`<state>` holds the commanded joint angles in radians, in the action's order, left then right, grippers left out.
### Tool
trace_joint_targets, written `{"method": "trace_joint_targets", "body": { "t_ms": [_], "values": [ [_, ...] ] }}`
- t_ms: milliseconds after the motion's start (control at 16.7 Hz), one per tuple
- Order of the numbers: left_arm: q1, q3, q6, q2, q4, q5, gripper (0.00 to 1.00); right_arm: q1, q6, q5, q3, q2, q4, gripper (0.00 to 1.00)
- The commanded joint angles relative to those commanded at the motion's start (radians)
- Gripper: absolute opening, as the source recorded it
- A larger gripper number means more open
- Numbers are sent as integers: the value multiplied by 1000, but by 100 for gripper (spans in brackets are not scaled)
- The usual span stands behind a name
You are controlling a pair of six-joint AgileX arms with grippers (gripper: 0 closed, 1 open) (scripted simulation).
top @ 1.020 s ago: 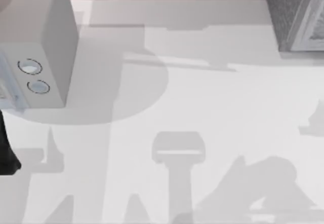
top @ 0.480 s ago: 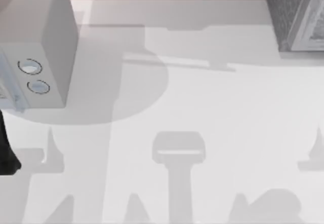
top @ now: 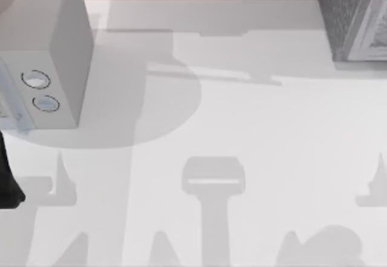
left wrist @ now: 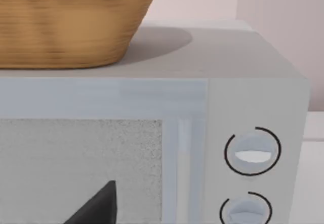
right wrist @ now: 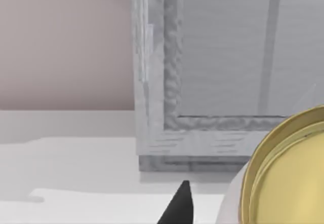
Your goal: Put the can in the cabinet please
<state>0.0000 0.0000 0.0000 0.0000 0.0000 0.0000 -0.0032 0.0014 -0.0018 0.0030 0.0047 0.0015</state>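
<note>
right hand (right wrist: 202, 209) | beside can (right wrist: 283, 173) | facing cabinet (right wrist: 223, 82)

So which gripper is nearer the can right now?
Right. Its wrist view shows the can right beside its fingertip, facing the cabinet. The left arm sits at the table's left edge, by the microwave.

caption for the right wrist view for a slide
Gold-topped can close to the wrist camera, facing the cabinet and its white-framed front.
</note>
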Motion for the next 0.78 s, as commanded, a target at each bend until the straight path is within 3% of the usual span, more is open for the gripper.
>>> {"method": "trace_joint_targets", "body": {
  "t_ms": [360,780],
  "values": [
    [0,0,0,0,0,0,100,28,0,33,223,199,-59,0],
    [0,0,0,0,0,0,100,97,9,104,879,696,-224,0]
  ]
}}
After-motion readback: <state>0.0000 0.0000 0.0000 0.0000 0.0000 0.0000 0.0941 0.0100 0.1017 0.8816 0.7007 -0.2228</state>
